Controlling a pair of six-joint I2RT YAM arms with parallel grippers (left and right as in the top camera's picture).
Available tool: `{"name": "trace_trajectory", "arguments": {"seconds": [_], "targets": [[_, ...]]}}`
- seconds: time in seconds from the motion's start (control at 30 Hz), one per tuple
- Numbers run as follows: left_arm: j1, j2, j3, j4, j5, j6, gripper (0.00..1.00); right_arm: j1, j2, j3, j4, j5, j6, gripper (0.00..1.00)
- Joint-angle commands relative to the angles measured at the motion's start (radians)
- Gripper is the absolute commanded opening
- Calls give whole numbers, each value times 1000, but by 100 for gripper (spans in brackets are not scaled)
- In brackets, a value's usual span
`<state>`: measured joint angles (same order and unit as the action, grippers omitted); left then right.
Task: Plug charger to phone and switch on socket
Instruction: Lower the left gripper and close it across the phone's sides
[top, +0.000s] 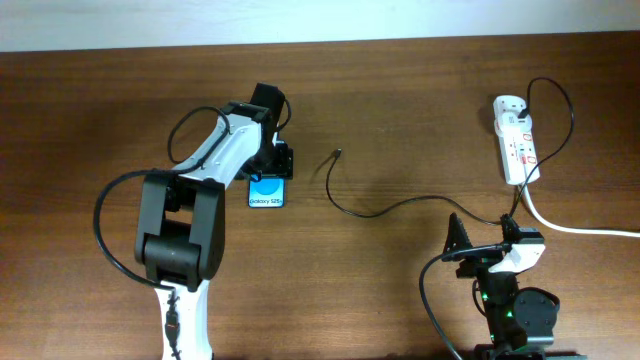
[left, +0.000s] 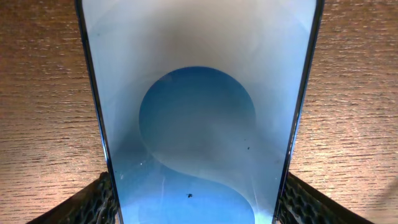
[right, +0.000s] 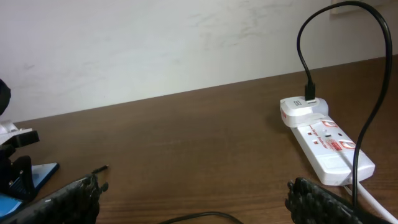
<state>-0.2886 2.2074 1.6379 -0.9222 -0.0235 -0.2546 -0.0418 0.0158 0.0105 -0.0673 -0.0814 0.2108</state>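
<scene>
Two pincers, separate jobs.

Overhead: my left pincer on phone, mid-table. Charger lies loose, its plug tip near phone's right, apart. Socket far right, white cord trailing.

Left wrist: pads pressed on phone's long edges. Keep it flat and steady for insertion.

Right wrist: my right pincer spread, empty, well short of tip. Best to pinch just behind tip, aligned with phone. Charger loop droops across socket below adapter, could hinder reaching switches.

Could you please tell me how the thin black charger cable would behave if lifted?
Thin black charger cable lies in loose curves, so probably floppy and light. Its far end looks plugged into the white power strip, so it may tug taut.
</scene>
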Motion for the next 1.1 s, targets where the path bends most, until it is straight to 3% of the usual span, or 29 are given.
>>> {"name": "trace_trajectory", "arguments": {"seconds": [0.0,0.47,0.67,0.8,0.87,1.07], "targets": [[-2,46,-25,4,27,-6,55,-5,-8,-5,-4,-16,6,98],[-2,46,224,-180,-3,2,54,-5,-8,-5,-4,-16,6,98],[-2,46,230,-182,-3,2,38,-5,-8,-5,-4,-16,6,98],[-2,46,230,-182,-3,2,20,-5,-8,-5,-4,-16,6,98],[-2,46,231,-182,-2,1,1,-5,-8,-5,-4,-16,6,98],[-1,46,285,-227,2,-22,0,-5,-8,-5,-4,-16,6,98]]}}
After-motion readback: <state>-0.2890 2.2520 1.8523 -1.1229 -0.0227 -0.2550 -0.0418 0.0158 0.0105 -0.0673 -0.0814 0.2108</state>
